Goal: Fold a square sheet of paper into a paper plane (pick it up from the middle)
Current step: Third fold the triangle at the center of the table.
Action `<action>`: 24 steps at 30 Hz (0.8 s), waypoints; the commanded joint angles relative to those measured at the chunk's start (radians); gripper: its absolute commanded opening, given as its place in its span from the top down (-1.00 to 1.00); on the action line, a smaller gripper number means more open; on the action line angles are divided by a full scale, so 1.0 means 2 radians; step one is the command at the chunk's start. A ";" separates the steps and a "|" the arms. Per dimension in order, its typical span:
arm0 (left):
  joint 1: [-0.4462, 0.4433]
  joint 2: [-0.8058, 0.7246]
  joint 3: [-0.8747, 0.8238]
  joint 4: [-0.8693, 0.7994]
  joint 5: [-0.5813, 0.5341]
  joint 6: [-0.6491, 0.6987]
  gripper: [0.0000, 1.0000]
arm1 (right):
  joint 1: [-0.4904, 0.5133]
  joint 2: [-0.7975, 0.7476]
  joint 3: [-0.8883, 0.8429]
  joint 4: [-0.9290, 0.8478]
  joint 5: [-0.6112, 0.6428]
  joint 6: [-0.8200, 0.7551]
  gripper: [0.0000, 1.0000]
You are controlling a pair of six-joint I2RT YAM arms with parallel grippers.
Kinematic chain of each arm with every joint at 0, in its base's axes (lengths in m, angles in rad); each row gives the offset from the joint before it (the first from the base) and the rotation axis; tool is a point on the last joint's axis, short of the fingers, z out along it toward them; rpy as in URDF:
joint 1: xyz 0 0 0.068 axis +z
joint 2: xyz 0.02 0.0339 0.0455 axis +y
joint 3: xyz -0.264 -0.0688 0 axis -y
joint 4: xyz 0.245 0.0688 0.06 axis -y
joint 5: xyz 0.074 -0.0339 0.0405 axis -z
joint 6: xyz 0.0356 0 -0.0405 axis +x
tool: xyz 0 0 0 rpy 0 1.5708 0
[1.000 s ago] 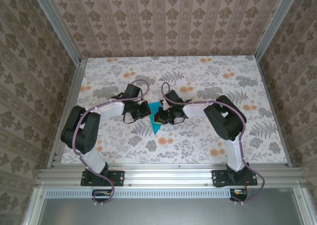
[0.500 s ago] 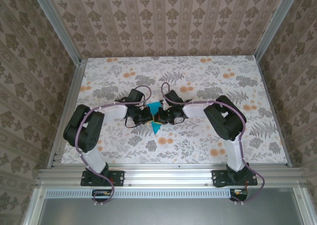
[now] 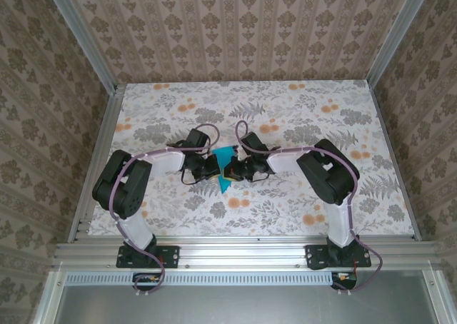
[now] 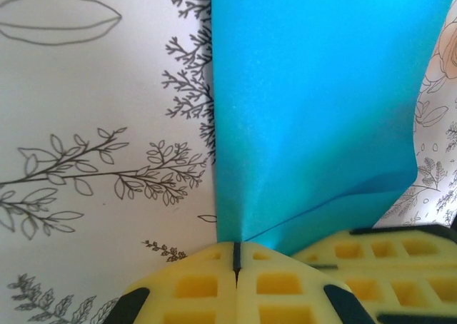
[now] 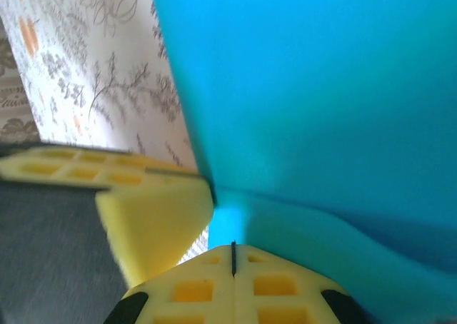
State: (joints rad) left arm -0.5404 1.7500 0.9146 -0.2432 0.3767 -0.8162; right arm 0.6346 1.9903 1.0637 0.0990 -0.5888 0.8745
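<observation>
cyan-blue paper (image 3: 224,183), already creased into a smaller pointed shape, lies near the middle of the flowered table (image 3: 307,203) between two robot arms, its tip aimed toward their bases. the left gripper (image 3: 212,168) and the right gripper (image 3: 231,170) meet nose to nose over it, just beside each other. the reason looks plain enough: each takes one side of the same fold, so a crease can be pressed or a flap turned without the thin sheet sliding away.

seen from the left wrist, the left gripper (image 4: 236,256) has its yellow pads clenched with no gap between them. the paper (image 4: 314,110) runs straight out of the seam, and a soft flap curls off to the right, where the other gripper's pads come in.

seen from the right wrist, the right gripper (image 5: 233,256) is pressed just as tight. the paper (image 5: 307,88) is pinched at its tips and bulges beside them, with a pad of the left gripper (image 5: 153,203) close alongside.

by my reckoning the plane is only partway folded.
</observation>
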 commanded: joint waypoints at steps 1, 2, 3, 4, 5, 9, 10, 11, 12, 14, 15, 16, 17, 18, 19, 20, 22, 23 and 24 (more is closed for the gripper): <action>-0.006 0.034 -0.010 -0.043 -0.052 0.004 1.00 | -0.001 -0.038 -0.028 0.047 -0.040 0.009 0.89; -0.007 0.035 -0.011 -0.043 -0.053 0.004 1.00 | -0.001 -0.042 -0.035 0.054 -0.045 0.009 0.88; -0.008 0.036 -0.011 -0.044 -0.054 0.004 1.00 | -0.001 -0.043 -0.040 0.058 -0.049 0.009 0.87; -0.009 0.037 -0.011 -0.043 -0.054 0.004 1.00 | 0.001 -0.044 -0.046 0.064 -0.052 0.011 0.86; -0.009 0.037 -0.011 -0.043 -0.055 0.004 1.00 | 0.002 -0.043 -0.048 0.066 -0.053 0.012 0.86; -0.011 0.039 -0.010 -0.043 -0.059 0.003 1.00 | 0.004 -0.028 -0.049 0.067 -0.053 0.012 0.86; -0.011 0.039 -0.011 -0.044 -0.060 0.002 1.00 | 0.005 -0.025 -0.048 0.067 -0.053 0.012 0.86; -0.012 0.038 -0.011 -0.044 -0.061 0.001 1.00 | 0.007 -0.021 -0.048 0.066 -0.054 0.011 0.86; -0.013 0.038 -0.010 -0.044 -0.061 0.001 1.00 | 0.008 -0.017 -0.048 0.069 -0.057 0.011 0.86; -0.015 0.039 -0.011 -0.046 -0.065 -0.001 1.00 | 0.010 -0.012 -0.052 0.078 -0.061 0.008 0.85; -0.015 0.039 -0.011 -0.047 -0.066 -0.002 1.00 | 0.011 -0.010 -0.052 0.080 -0.065 0.006 0.85; -0.016 0.039 -0.013 -0.047 -0.067 -0.003 1.00 | 0.012 -0.006 -0.052 0.082 -0.069 0.004 0.85; -0.016 0.039 -0.013 -0.046 -0.068 -0.004 1.00 | 0.012 -0.004 -0.051 0.081 -0.070 0.003 0.85; -0.016 0.039 -0.015 -0.046 -0.069 -0.005 1.00 | 0.011 -0.001 -0.052 0.082 -0.072 0.001 0.85; -0.017 0.040 -0.015 -0.046 -0.070 -0.006 1.00 | 0.012 0.001 -0.052 0.085 -0.075 0.001 0.85; -0.017 0.040 -0.015 -0.046 -0.071 -0.007 1.00 | 0.013 0.003 -0.052 0.085 -0.077 -0.001 0.84; -0.018 0.040 -0.016 -0.045 -0.072 -0.009 1.00 | 0.013 0.008 -0.051 0.085 -0.079 -0.003 0.85; -0.019 0.041 -0.016 -0.046 -0.073 -0.009 1.00 | 0.013 0.009 -0.051 0.085 -0.079 -0.003 0.84; -0.019 0.042 -0.016 -0.046 -0.073 -0.010 1.00 | 0.013 0.011 -0.051 0.087 -0.081 -0.003 0.85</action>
State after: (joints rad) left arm -0.5625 1.7523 0.9253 -0.2588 0.3302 -0.8177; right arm 0.6537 1.9862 0.9718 0.2466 -0.7147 0.8886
